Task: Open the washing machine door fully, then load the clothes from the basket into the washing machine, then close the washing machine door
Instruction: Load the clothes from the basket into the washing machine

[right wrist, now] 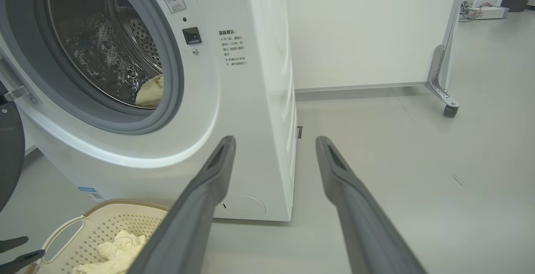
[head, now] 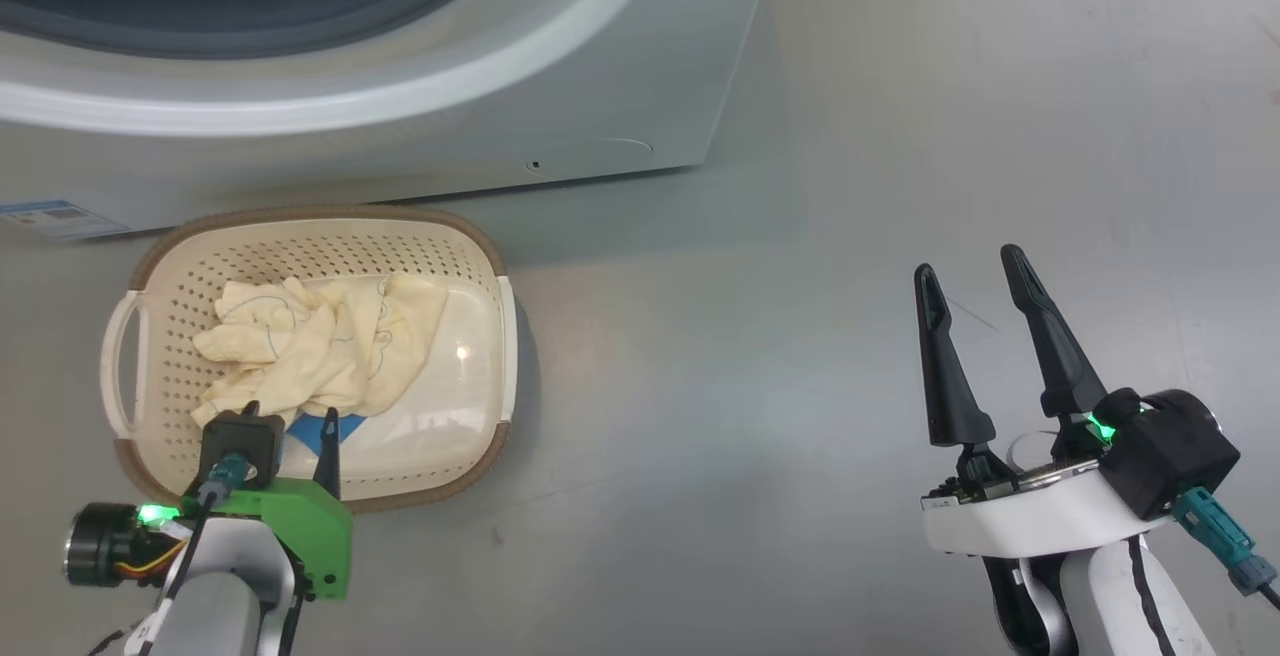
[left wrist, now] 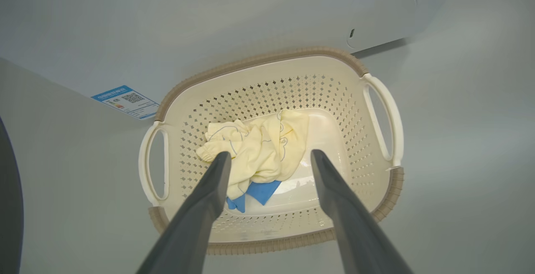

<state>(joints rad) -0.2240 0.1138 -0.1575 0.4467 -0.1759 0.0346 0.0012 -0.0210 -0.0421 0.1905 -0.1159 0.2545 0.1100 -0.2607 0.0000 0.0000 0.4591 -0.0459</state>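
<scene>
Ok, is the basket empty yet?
Not empty: the clothes, crumpled cream fabric with a blue part, lie on the floor of the basket. Part of that floor is bare.

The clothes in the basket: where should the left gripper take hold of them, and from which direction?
Probably best: grip the raised, bunched folds in the middle of the clothes, coming straight down from above. The basket walls close off every side, and the open left gripper hangs over that pile.
</scene>
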